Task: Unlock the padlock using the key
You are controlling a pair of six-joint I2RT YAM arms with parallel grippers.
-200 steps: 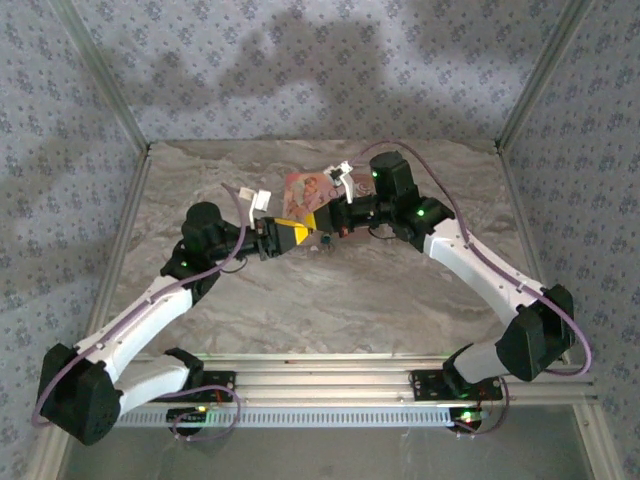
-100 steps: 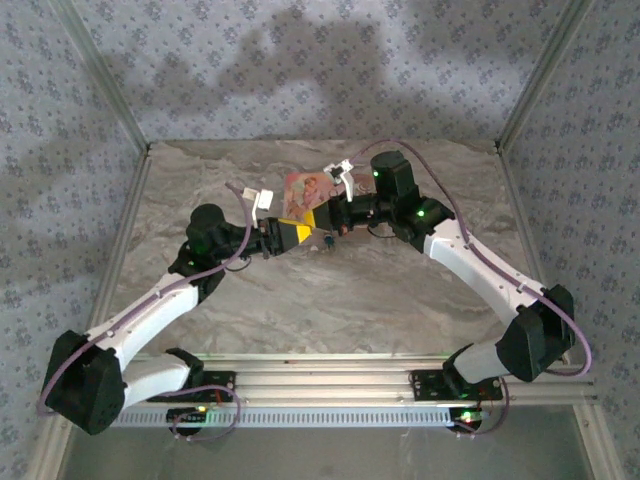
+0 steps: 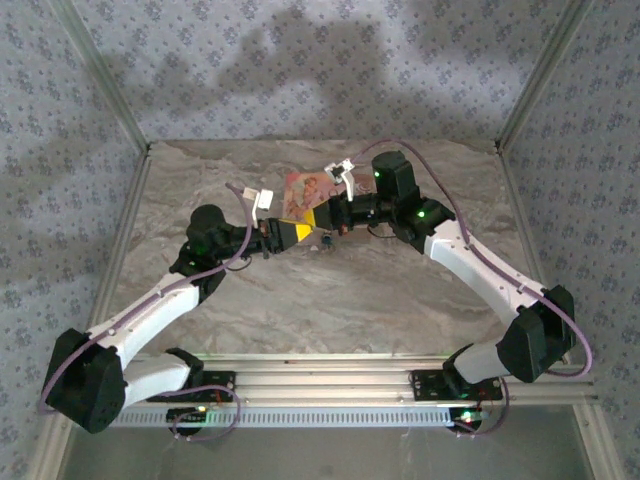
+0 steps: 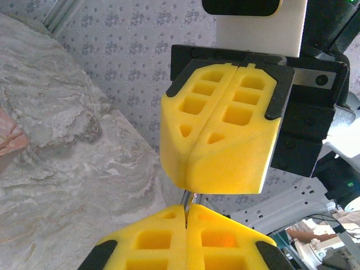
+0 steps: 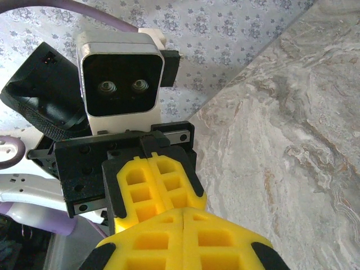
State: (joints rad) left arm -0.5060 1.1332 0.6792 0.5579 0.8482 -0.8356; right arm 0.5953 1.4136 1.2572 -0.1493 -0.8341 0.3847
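Padlock: we cannot pick it out with any certainty. Over the middle of the table (image 3: pixel 400 300), the left gripper (image 3: pixel 291 232) and the right gripper (image 3: pixel 318 220) meet tip to tip, and all the yellow we see there belongs to their fingers. A small dark thing (image 3: pixel 328 240) shows just beside the right gripper in the top view, too small for us to identify.

In the left wrist view both pairs of fingers are pressed flat together. A thin metal sliver (image 4: pixel 187 207) is pinched in the seam of the left pair. It reaches up to the tips of the right pair. We cannot tell whether it is the key's blade, nor whether the clenched right pair grips it.

A flat pink box (image 3: pixel 308 190) lies on the table just behind the grippers. Whatever it holds is hidden from us.
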